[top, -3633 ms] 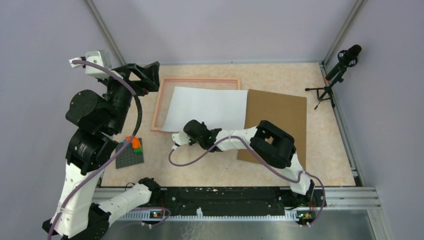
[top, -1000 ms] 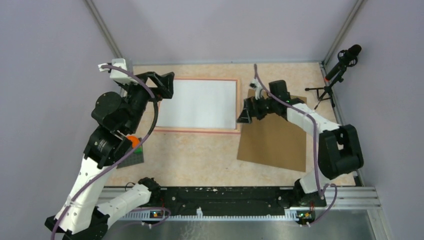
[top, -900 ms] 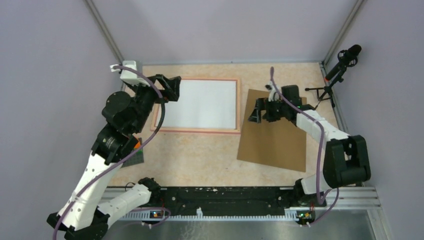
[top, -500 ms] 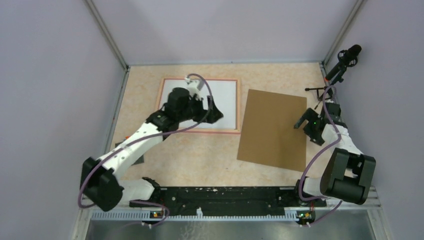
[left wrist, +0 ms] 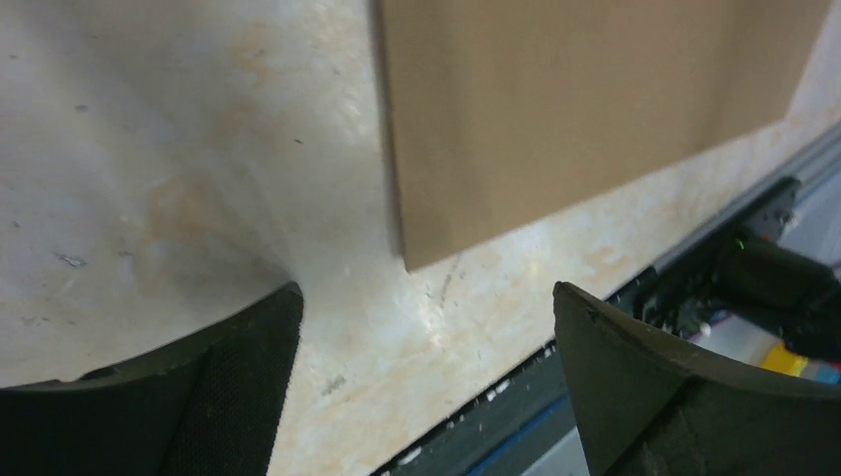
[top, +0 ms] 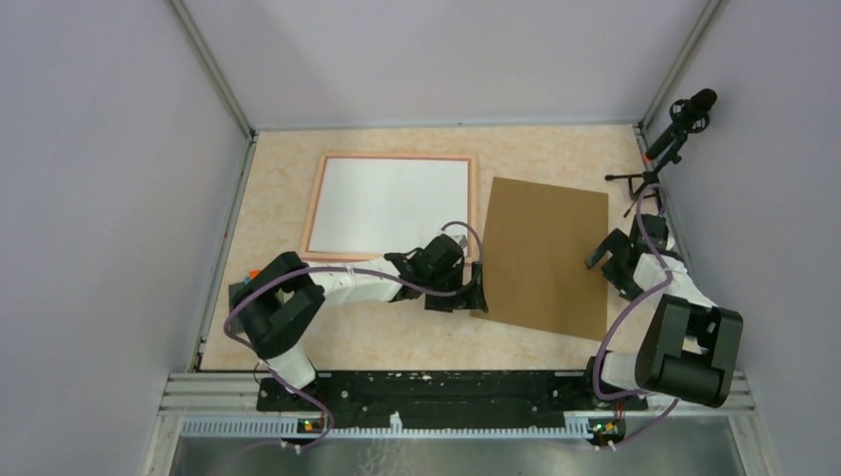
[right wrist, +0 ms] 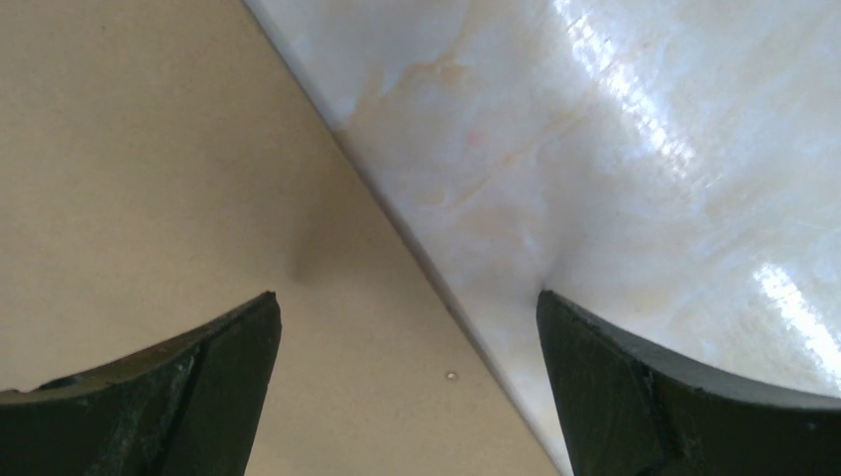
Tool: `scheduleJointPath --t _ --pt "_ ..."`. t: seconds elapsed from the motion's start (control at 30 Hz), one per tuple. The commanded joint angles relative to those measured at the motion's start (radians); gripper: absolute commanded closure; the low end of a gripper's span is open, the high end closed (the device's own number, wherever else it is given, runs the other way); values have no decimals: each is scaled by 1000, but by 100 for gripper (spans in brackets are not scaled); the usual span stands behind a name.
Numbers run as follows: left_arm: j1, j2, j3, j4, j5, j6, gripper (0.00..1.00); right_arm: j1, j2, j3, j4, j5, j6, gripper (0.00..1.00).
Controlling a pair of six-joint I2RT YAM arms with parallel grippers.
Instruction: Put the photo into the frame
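White back up, the photo (top: 389,203) lies inside the frame (top: 397,156) in the upper left of your top view, seemingly seated flat. Your left gripper (top: 474,291) hangs wide and empty over the lower left corner of the brown board (top: 545,253); your right gripper (top: 607,253) gapes equally wide, empty, at that board's right edge
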Motion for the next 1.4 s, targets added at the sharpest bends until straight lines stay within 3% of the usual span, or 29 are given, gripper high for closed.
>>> scheduleJointPath --t 0.0,0.27,0.57,0.73,0.9,1.0,1.1,1.17,1.37 --pt "-32 63 -3 81 -157 -147 1 -4 -28 -28 43 6 24 1" --pt "-52 121 -16 157 -194 -229 2 -5 -71 -101 98 2 67 1" --pt "-25 62 -76 474 43 -254 6 -4 -122 -199 140 -103 121 1" --pt "9 41 -65 710 233 -364 12 -5 -176 -231 142 -115 131 1" --pt "18 36 -26 810 286 -440 19 -5 -199 -230 129 -106 132 1" --pt "35 15 -13 732 294 -429 18 -4 -204 -223 120 -86 132 1" --pt "31 -37 61 284 101 -211 7 -4 -208 -204 103 -62 124 1" --pt "31 -40 67 108 15 -174 5 -4 -211 -195 104 -61 117 1" --pt "-3 37 22 83 -46 -212 1 -5 -188 -183 101 -47 105 1"
